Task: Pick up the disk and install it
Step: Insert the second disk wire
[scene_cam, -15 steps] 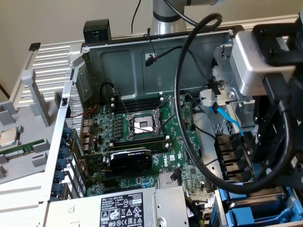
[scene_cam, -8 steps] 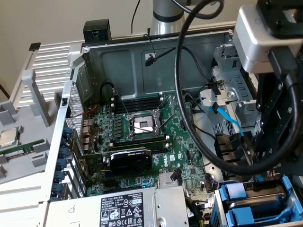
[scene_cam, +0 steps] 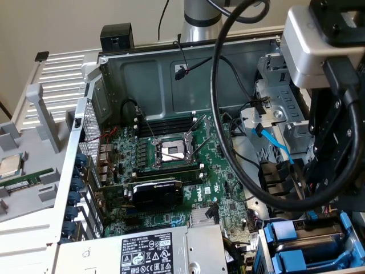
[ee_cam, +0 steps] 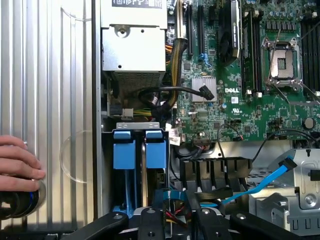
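Observation:
Two disks in blue carrier frames [ee_cam: 124, 152] [ee_cam: 155, 152] stand edge-on, side by side, in the drive bay at the case's corner. Their label faces are hidden, so I cannot tell them apart. In the exterior view the same blue frames [scene_cam: 285, 233] [scene_cam: 293, 264] sit at the lower right. My gripper [ee_cam: 175, 220] hovers a little way off from the bay. Its black fingers [ee_cam: 150, 220] stand apart with nothing held between them. The arm's wrist [scene_cam: 319, 45] hangs over the exterior view's right side of the case.
The grey power supply box [ee_cam: 134, 47] lies beside the bay, the green motherboard [ee_cam: 235, 90] beyond it. A blue SATA cable [ee_cam: 270, 177] and black cables [scene_cam: 228, 142] run close to the gripper. A person's hand [ee_cam: 17, 160] rests on the ribbed metal panel [ee_cam: 50, 100]. A CPU chip [scene_cam: 10, 165] lies outside the case.

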Available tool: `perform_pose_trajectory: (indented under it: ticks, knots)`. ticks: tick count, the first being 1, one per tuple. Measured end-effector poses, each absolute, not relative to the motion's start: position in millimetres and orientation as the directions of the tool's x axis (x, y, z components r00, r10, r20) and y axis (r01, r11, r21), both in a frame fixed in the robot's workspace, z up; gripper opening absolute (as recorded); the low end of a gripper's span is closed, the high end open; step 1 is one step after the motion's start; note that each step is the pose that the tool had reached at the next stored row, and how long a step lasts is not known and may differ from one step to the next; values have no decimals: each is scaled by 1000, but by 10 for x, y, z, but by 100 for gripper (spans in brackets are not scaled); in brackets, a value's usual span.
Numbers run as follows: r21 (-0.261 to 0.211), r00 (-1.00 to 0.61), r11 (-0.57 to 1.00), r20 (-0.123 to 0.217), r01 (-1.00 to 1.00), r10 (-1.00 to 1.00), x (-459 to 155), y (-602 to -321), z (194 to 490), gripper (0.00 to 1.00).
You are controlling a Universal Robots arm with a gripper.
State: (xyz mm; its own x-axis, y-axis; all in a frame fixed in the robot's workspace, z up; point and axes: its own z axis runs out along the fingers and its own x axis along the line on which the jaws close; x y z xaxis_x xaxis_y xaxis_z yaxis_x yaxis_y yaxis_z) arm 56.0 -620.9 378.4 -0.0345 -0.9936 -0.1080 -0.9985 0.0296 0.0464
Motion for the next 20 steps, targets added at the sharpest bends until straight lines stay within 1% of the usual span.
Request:
perform_pose_trajectory:
  ticks: [4, 5, 6, 9, 20]
  knots:
    - [46, -34, 30, -108, -998, -994, 560, -6209, 3784, 31]
    - [46, -34, 30, -108, -998, -994, 560, -6209, 3784, 29]
    - [46, -34, 30, -108, -998, -994, 560, -6209, 3784, 29]
    - [46, -35, 30, -108, -998, -994, 560, -6209, 3784, 11]
    - [46, -34, 30, -108, -998, -994, 560, -6209, 3784, 11]
